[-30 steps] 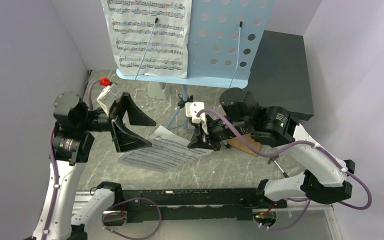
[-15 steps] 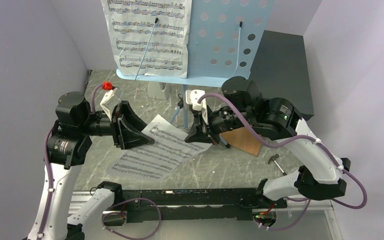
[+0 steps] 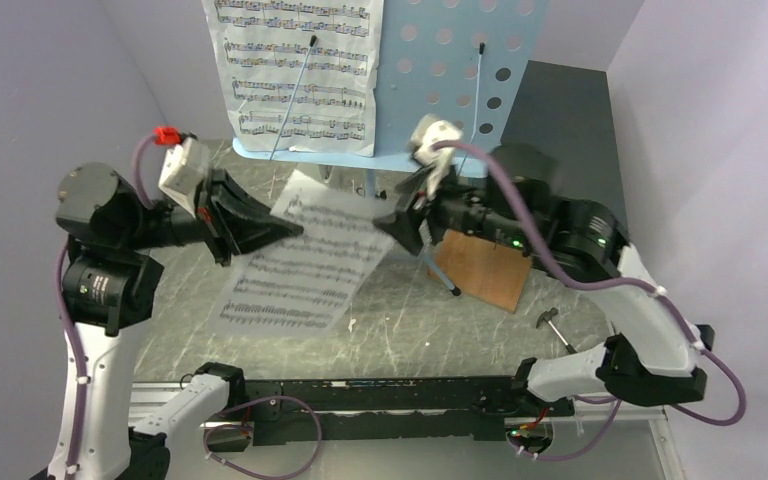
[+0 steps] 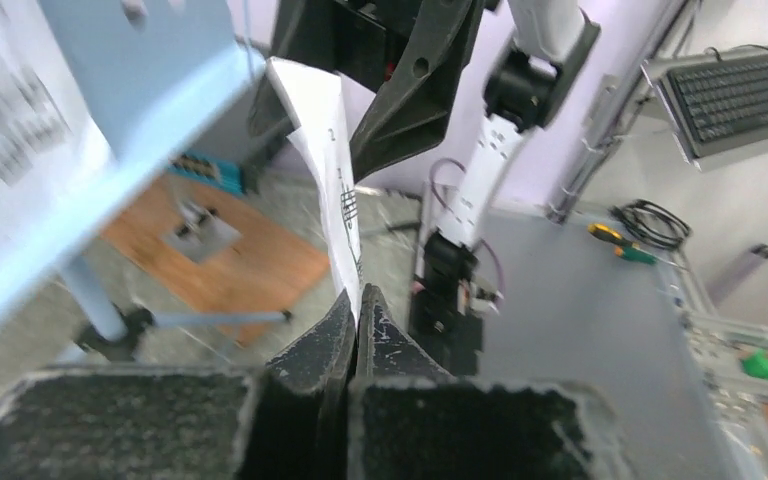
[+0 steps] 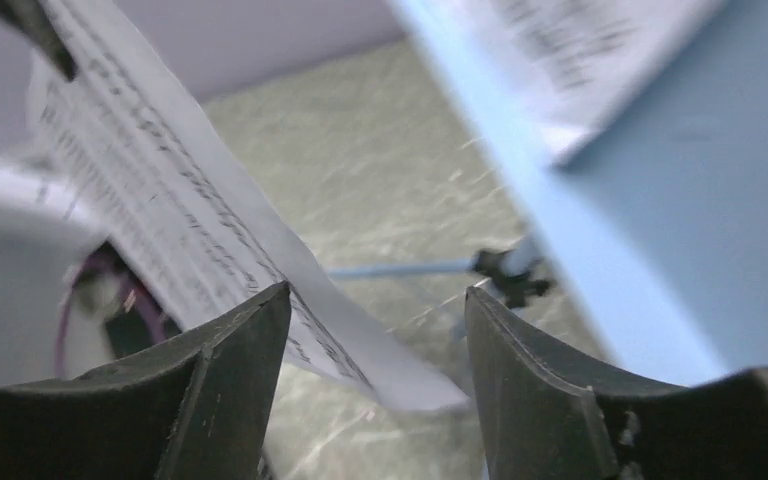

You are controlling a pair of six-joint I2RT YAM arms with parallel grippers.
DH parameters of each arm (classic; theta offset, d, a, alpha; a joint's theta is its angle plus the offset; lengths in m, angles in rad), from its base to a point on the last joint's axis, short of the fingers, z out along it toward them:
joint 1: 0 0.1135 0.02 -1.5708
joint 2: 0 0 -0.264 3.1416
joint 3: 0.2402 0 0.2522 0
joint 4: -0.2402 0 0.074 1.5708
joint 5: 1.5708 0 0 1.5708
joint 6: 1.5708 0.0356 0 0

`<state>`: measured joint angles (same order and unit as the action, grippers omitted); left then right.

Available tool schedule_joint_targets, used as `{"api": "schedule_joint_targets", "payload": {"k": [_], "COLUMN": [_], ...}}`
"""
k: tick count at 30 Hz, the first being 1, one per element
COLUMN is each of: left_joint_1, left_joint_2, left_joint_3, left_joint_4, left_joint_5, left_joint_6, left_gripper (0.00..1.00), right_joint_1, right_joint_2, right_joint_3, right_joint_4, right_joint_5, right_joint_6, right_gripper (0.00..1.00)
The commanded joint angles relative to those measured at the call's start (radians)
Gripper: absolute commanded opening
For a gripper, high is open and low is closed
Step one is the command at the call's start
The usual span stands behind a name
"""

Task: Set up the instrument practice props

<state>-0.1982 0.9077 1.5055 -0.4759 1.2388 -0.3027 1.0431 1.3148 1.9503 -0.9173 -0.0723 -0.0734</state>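
L gripper (image 3: 285,230) is clamped on the left edge of the loose sheet-music page (image 3: 300,270); the L wrist view shows its fingers pinched flat on the paper. The page is raised and tilted, w/ its lower end drooping toward the near edge; can't tell if it brushes the table. Prob. reason: 1 arm carries it while the other has let go of the far corner. R gripper (image 3: 397,225) meets that corner w/ jaws apart, and in the R wrist view the paper passes between them unclamped. Behind, the light blue music stand (image 3: 350,162) holds 1 mounted page (image 3: 300,70) on its left half under a wire arm. Its right half is bare, likely the target. The surface is a grey marbled table (image 3: 410,330). A wooden board (image 3: 480,272) and small hammer (image 3: 550,320) lie to the right, w/ a dark box (image 3: 560,140) at back right. Lilac walls (image 3: 20,100) close 3 sides.
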Motion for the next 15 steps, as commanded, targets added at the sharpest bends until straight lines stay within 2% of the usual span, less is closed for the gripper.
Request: {"api": "schedule_joint_targets", "payload": {"k": [1,5,8,15], "left_joint_1": [-0.003,-0.003,-0.003,-0.003], "left_joint_2": [0.08,0.192,0.273,0.403], "left_joint_3": [0.14,0.248,0.349,0.48], "left_joint_4": [0.28,0.46,0.521,0.621], "left_joint_5": [-0.106,-0.18,-0.229,-0.317], "left_joint_6": [-0.139,-0.29,-0.352,-0.462], "left_gripper": [0.0,0.0,0.0,0.0], "right_joint_1": [-0.003,-0.002,-0.002,-0.003], "right_joint_2": [-0.172,-0.278,-0.277,-0.241], "right_joint_3": [-0.019,-0.1,-0.064,-0.01], "right_joint_4": [0.325,0.498,0.5,0.513], "right_joint_5": [0.402,0.614,0.751,0.829], "right_joint_6": [0.061,0.061,0.072,0.065], "right_gripper": [0.68,0.67,0.65,0.58]}}
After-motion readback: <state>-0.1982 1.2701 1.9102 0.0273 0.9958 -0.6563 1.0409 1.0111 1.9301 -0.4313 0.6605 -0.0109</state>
